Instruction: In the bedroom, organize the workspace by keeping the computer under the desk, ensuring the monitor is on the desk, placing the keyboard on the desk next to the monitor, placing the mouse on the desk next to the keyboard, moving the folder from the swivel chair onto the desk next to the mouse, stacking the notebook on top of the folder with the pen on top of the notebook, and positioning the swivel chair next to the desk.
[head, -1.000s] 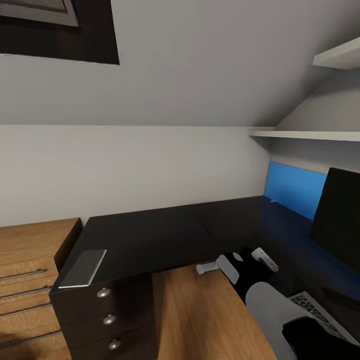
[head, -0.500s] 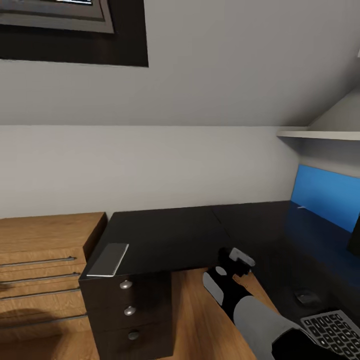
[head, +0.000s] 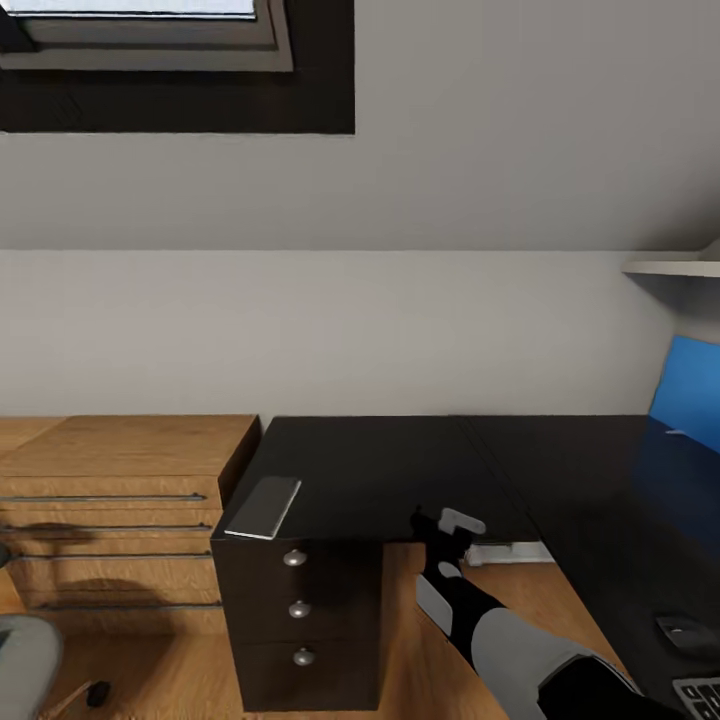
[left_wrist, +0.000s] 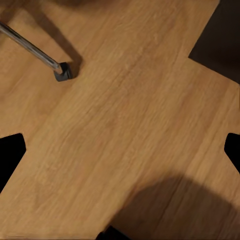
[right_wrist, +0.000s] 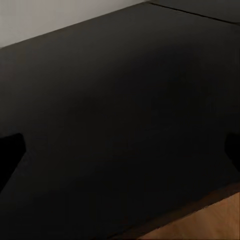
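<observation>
The notebook (head: 264, 506) lies on the desk (head: 400, 470) corner, well apart from the right gripper (head: 450, 527), whose jaws stand apart, empty.

Right arm (head: 505, 645): smooth light-grey forearm shell, rounded, running into a glossy black upper section at the frame edge. Wrist section black, bearing a pale grey oval panel and a small round grey disc. Right gripper (head: 452, 524): black body with a light-grey block-shaped finger piece. In both wrist views, fingertips (left_wrist: 11, 152) appear as plain black wedges.
</observation>
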